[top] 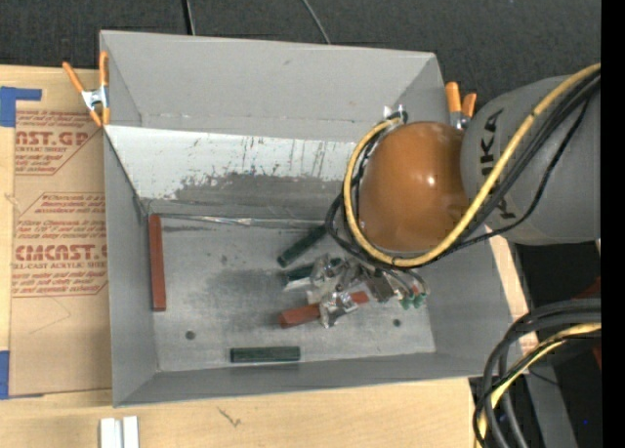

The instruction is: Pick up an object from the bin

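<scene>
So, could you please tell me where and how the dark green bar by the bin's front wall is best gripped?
Probably at mid-length, across its narrow width, coming straight down from above. The dark green bar lies flat and alone on the bin floor, its long sides running left to right with bare floor behind and the bin's front wall close in front.

The arm [547, 163] reached in from the right, its thick grey body bent over and down. An orange wrist cover [410, 187] sat just above the gripper [337, 302], up and to its right. Yellow and black cables [508, 165] looped around that cover. The gripper pointed downward, low.
</scene>
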Motion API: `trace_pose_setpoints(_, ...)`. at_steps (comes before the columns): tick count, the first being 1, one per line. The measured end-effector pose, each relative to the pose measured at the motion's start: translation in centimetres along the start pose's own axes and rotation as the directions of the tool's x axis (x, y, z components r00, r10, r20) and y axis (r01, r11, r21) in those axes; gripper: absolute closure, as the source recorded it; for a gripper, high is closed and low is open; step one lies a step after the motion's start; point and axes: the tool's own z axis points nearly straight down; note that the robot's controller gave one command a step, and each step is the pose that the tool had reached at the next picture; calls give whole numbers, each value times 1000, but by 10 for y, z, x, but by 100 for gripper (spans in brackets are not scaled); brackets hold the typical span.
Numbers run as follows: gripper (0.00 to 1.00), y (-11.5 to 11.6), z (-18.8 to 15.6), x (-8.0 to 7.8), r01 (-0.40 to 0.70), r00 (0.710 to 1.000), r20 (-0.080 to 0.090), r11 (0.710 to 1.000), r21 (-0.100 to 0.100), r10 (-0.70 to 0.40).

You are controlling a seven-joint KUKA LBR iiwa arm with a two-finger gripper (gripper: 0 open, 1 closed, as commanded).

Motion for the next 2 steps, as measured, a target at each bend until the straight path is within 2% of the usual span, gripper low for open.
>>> trace_pose_setpoints(1,100,3,-41,-4,3,1000,-5,1000,-1,-3)
trace_pose_setpoints(2,100,1,-92,-17,17,1000,0,1000,1,-17)
